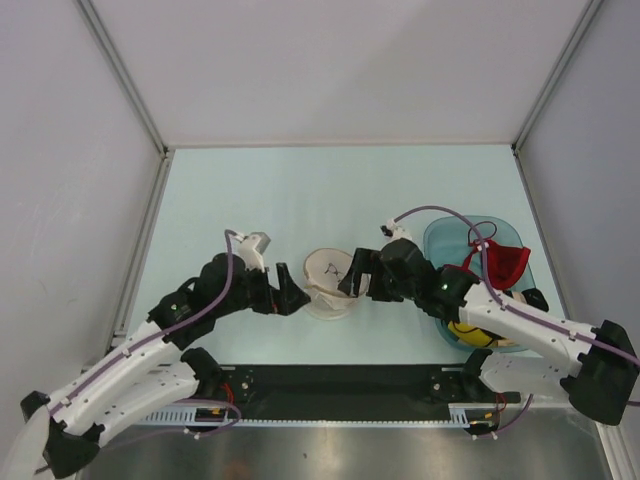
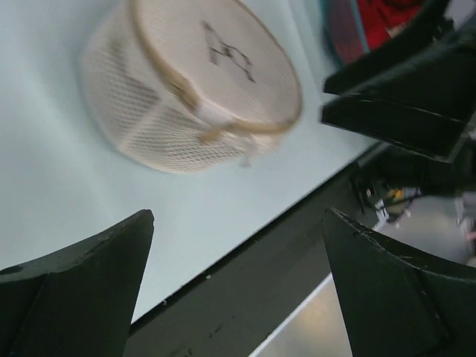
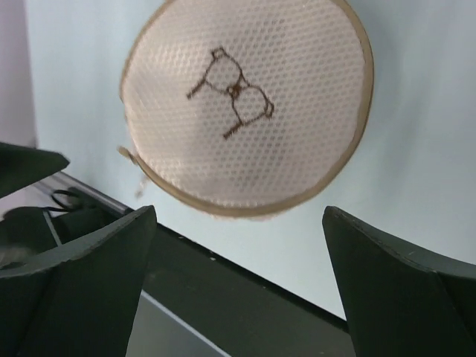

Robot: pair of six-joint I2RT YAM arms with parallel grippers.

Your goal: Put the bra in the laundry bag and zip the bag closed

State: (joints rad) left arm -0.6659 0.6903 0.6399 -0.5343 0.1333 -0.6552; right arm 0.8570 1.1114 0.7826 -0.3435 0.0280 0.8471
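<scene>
The round cream mesh laundry bag [image 1: 330, 281] sits on the table between my two grippers, its zip rim shut all round and its dark logo face up. It shows in the left wrist view [image 2: 195, 83] and the right wrist view [image 3: 247, 104]. The taupe bra is not in view. My left gripper [image 1: 291, 298] is open and empty just left of the bag. My right gripper [image 1: 352, 272] is open and empty just right of it. In both wrist views the fingers stand wide apart, left wrist [image 2: 238, 223] and right wrist [image 3: 238, 216], with nothing between them.
A translucent teal basket [image 1: 445, 238] at the right holds a red bra [image 1: 503, 263] and a yellow-and-black garment [image 1: 472, 333], partly under my right arm. The black base rail [image 1: 340, 380] runs along the table's near edge.
</scene>
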